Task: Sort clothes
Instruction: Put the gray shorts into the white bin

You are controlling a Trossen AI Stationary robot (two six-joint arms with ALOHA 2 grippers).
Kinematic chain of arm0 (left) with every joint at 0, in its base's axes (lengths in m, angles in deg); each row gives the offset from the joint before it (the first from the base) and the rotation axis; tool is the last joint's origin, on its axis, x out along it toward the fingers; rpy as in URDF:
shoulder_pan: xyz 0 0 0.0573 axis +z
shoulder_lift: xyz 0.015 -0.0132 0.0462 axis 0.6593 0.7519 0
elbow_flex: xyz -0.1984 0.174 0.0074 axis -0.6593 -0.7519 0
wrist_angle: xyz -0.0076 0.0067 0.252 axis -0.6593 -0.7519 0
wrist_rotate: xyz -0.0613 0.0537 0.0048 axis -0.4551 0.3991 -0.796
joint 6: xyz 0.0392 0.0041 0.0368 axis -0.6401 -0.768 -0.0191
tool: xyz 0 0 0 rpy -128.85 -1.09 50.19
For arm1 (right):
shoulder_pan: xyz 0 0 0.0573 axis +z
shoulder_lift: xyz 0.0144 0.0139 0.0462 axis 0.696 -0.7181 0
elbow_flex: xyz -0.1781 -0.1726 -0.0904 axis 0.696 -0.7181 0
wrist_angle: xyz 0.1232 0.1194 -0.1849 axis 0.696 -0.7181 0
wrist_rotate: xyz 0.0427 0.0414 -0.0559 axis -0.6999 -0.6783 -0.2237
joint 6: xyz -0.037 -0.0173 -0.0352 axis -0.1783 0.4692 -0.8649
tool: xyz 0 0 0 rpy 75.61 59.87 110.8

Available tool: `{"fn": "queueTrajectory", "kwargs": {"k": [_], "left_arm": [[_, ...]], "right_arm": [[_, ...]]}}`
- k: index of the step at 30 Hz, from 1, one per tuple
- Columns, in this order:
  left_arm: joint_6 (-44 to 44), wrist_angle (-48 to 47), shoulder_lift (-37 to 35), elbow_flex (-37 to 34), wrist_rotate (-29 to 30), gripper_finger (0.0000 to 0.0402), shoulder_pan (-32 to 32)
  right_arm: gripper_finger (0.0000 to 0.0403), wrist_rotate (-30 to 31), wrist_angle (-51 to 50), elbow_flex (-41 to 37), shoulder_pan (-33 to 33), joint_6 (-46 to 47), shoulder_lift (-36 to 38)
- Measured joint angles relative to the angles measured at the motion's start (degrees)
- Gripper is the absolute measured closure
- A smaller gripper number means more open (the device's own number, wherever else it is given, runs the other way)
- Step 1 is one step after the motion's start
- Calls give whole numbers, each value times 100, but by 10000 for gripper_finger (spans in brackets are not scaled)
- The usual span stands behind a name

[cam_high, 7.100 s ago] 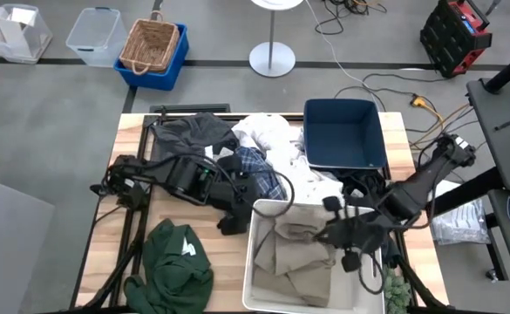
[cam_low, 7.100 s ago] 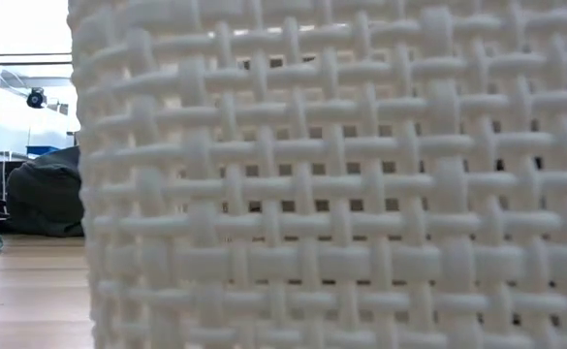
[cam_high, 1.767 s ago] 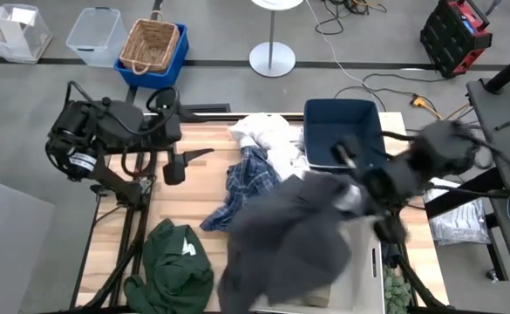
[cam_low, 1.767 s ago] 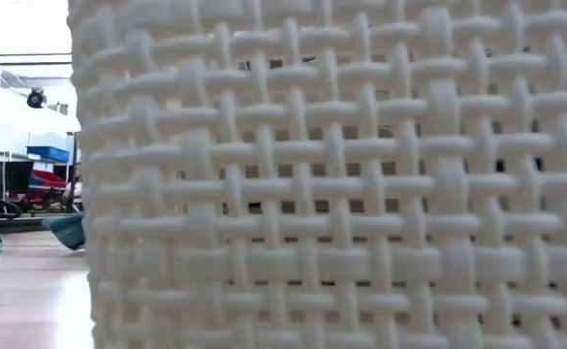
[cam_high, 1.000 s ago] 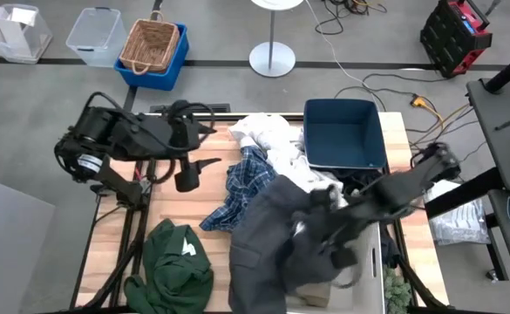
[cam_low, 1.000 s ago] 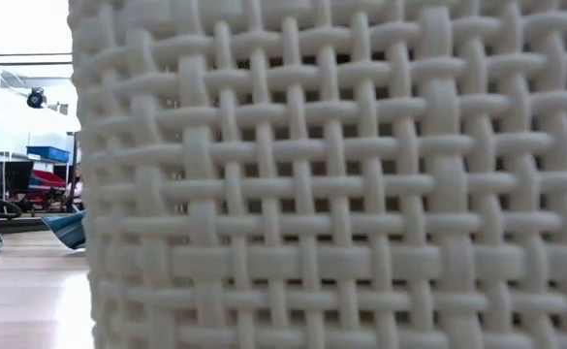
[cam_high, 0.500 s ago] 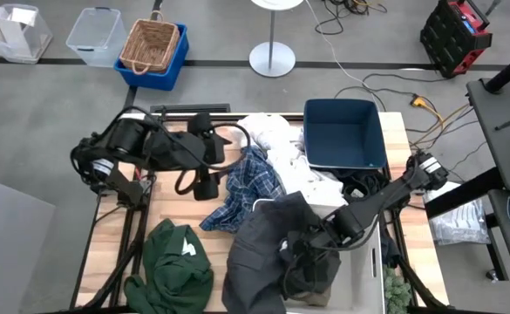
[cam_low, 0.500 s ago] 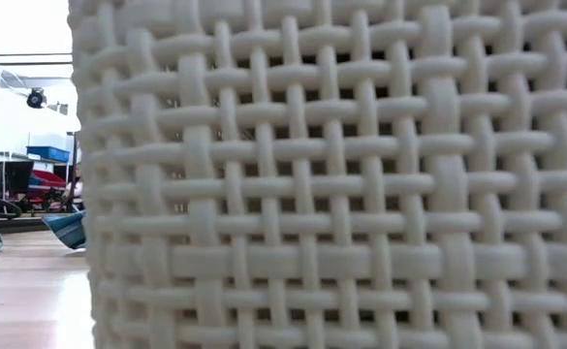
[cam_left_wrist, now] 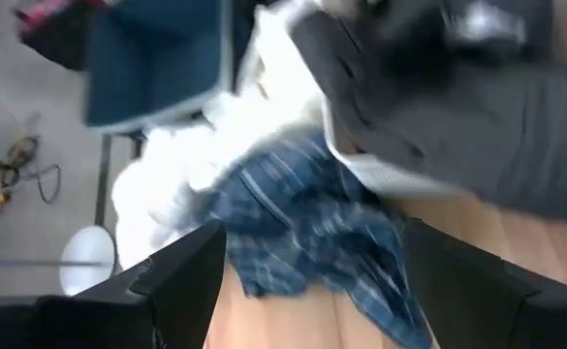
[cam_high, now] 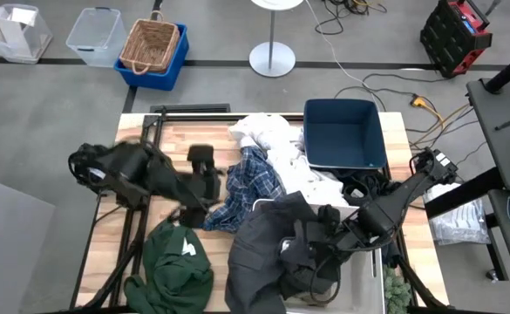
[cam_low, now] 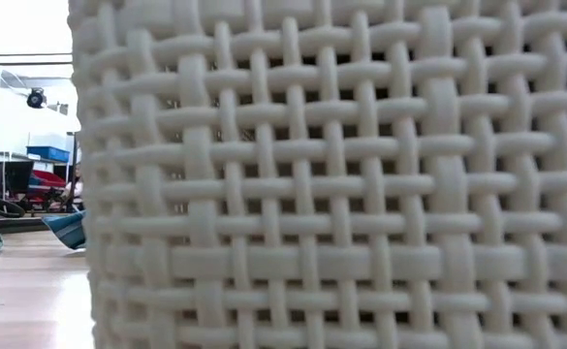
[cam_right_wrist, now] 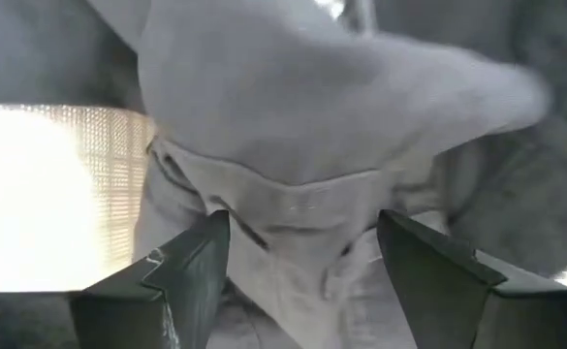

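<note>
A dark grey garment [cam_high: 268, 249] lies draped over the left part of the white bin [cam_high: 365, 277], one part hanging onto the table. My right gripper [cam_high: 314, 240] stands open right above it, grey cloth [cam_right_wrist: 302, 145] filling the space between and under its fingers. A blue-and-white plaid garment [cam_high: 248, 185] lies mid-table against a white garment [cam_high: 268, 135]. My left gripper [cam_high: 207, 179] is open just left of the plaid garment [cam_left_wrist: 312, 208]. A dark green garment [cam_high: 178, 269] lies at the near left. My right gripper hangs open over the dark grey garment's bunched top [cam_right_wrist: 293, 218], fingers pointing down on either side of the cloth. Whether the fingers touch it, I cannot tell.
A navy blue bin [cam_high: 343, 133] stands at the far right of the table. The white bin's woven wall [cam_low: 312, 194] fills the low view. A black garment lies between the two bins. Bare wood shows at the far left [cam_high: 176, 139].
My right gripper has come down and toward the table's left over the white bin, and the dark grey garment that hung from it has sunk into a heap on the bin. My left gripper has swung toward the near edge, closer to the plaid garment.
</note>
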Motion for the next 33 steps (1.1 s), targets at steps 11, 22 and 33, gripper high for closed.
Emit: {"fn": "queueTrajectory", "kwargs": {"k": [11,22,33], "left_arm": [[563,2384,-1298,-4005,-613,114,-236],[682,5711,-1920,-6526,-1043,114,-363],[612,6041,-1757,-6578,-991,114,-391]], "right_arm": [[161,2483,-588,523,-242,-1551,4],[138,1325,-507,580,-1680,-2499,9],[248,177,122,381,-2110,-3332,-90]]}}
